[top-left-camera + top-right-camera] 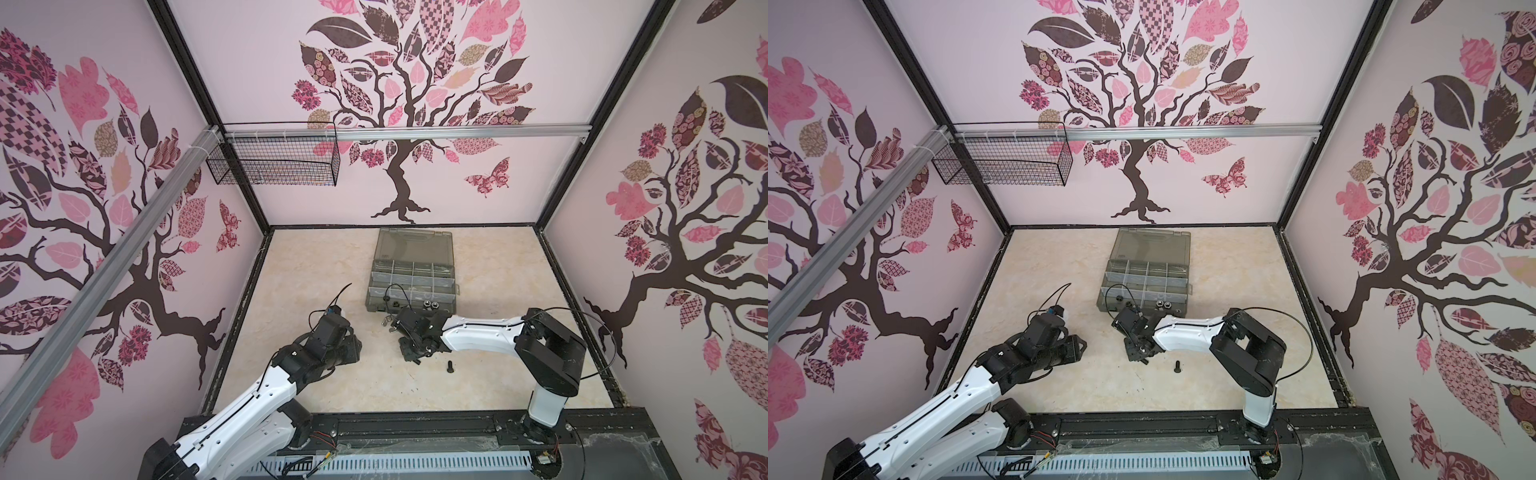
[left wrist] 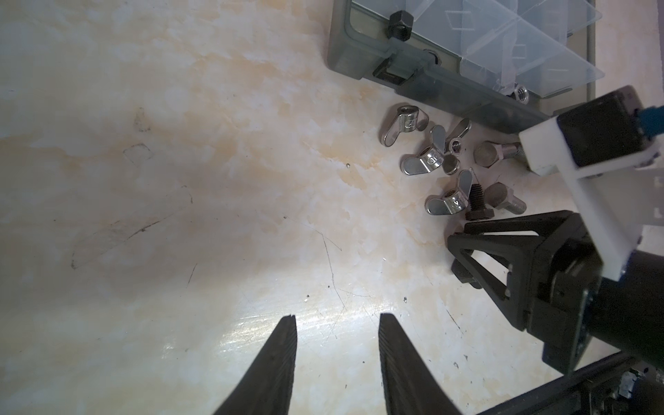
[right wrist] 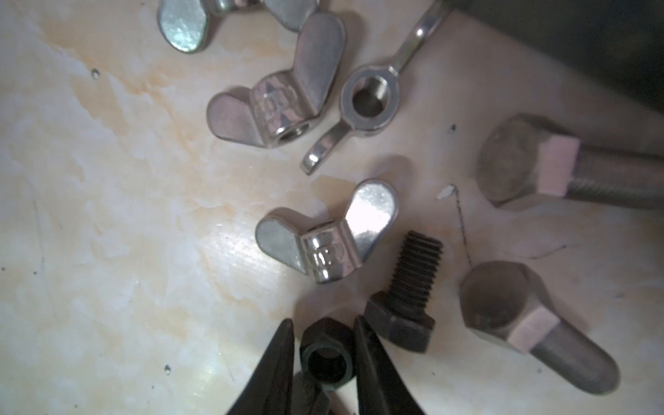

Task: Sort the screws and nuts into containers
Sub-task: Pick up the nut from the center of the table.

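A black hex nut (image 3: 325, 350) stands between the fingers of my right gripper (image 3: 324, 323), which are closing on its two sides low over the table. Right next to it lie a short black screw (image 3: 409, 298), silver wing nuts (image 3: 327, 244) and thick silver hex screws (image 3: 528, 316). This heap (image 2: 449, 169) sits just in front of the grey organizer case, whose containers (image 1: 413, 274) lie open. A compartment at the case's front holds silver nuts (image 1: 430, 306). My left gripper (image 2: 338, 318) hangs open over bare table, left of the heap, holding nothing.
A lone black screw (image 1: 451, 366) lies nearer the front, below my right wrist. The case lid (image 1: 413, 243) is folded back toward the rear wall. A black wire mesh basket (image 1: 274, 162) hangs on the back rail. Walls enclose the table on three sides.
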Controlling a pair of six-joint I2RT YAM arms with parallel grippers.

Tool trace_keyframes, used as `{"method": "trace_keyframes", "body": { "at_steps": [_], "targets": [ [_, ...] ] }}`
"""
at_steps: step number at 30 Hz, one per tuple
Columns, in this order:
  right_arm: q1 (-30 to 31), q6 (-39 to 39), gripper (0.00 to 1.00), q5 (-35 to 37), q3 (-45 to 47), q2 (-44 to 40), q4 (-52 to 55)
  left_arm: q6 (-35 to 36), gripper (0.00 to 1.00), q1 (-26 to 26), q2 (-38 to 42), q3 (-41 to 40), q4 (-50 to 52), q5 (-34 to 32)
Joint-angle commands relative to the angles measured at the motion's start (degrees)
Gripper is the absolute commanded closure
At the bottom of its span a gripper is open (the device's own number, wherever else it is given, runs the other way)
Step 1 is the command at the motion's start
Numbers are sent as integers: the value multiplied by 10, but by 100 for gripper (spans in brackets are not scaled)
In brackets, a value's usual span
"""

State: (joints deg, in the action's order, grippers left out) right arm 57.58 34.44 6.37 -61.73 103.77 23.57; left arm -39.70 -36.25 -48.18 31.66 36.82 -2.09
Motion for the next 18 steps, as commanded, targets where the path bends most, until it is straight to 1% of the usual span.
{"method": "trace_keyframes", "body": {
  "at_steps": [1, 5, 10, 15, 18],
  "targets": [
    [7, -3, 74, 10, -12, 24, 27, -3, 58, 1, 2, -17, -6, 2],
    [8, -1, 79, 4, -14, 24, 21, -4, 58, 1, 6, -19, -4, 1],
    [7, -9, 81, 3, -34, 17, 28, -6, 58, 1, 11, -20, -5, -2],
    [3, -38, 81, 12, -91, -3, 57, -9, 58, 1, 15, -19, -3, 0],
    [-16, -62, 81, 14, -143, -5, 78, -11, 58, 1, 19, -19, -2, -1]
  ]
}}
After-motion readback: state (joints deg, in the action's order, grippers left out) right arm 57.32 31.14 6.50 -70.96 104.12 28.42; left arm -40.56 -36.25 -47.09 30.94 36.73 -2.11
